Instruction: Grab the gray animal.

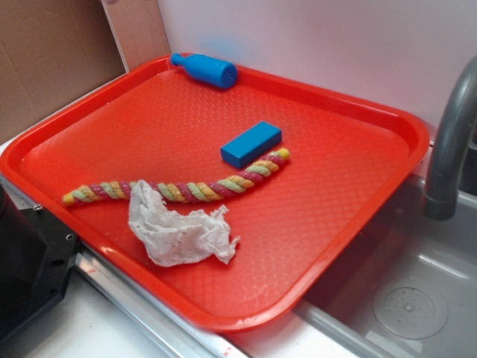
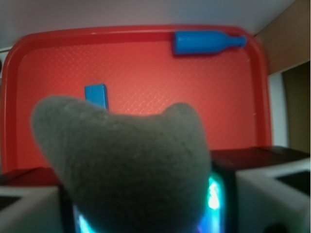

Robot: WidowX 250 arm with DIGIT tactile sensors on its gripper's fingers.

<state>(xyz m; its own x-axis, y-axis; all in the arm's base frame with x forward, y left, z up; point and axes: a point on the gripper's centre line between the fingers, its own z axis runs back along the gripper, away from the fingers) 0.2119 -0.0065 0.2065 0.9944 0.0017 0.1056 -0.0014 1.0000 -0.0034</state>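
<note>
The gray animal (image 2: 126, 170) fills the bottom of my wrist view, pressed right up against the lens between my jaws, so I judge the grab is done: my jaws look closed on it, lifted clear of the red tray (image 1: 335, 224). The exterior view shows no gray toy on the tray, only the blue block (image 1: 251, 144) mid-tray, the rope (image 1: 179, 190), the crumpled paper towel (image 1: 179, 231) near the front edge, and the blue bottle (image 1: 205, 69) at the far edge. Little is left but holding on.
</note>
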